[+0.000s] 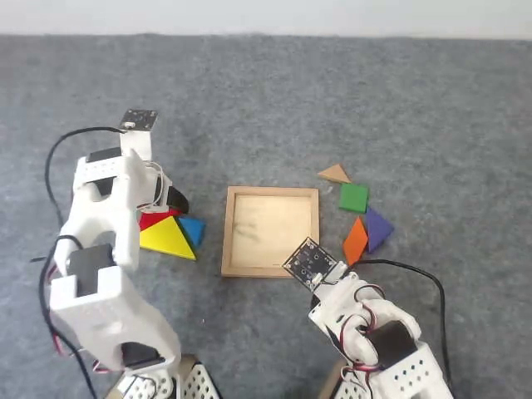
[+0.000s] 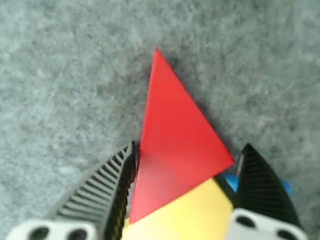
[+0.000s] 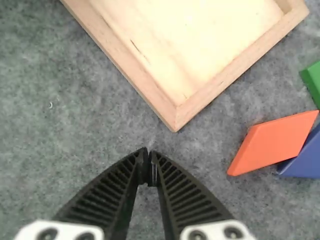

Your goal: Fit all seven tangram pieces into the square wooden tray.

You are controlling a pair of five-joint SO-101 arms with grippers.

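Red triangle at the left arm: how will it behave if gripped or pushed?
The red triangle looks like a flat, straight-edged slab, so probably stiff and unlikely to roll or tip. Its smooth faces may slip in a grip. Pushed over the grey carpet it would likely drag, and may nudge the yellow triangle next to it.

**A:** Entry one, ahead of the right gripper (image 3: 149, 170) jaws?
**B:** Square wooden tray (image 3: 142, 75): pale bare wood, smooth, matt, faint dark grain marks on its floor.
**A:** Ground beneath?
**B:** Grey carpet (image 3: 60, 125): rough, fuzzy cloth pile.
**A:** Pieces?
**B:** Orange parallelogram (image 3: 272, 142), off to one side of those jaws: smooth, matt coloured face. Red triangle (image 2: 175, 130) and yellow triangle (image 2: 185, 217), at the left gripper (image 2: 189, 146): same smooth finish.
**A:** Right fingers (image 3: 115, 195)?
**B:** Black plastic, ribbed, matt.
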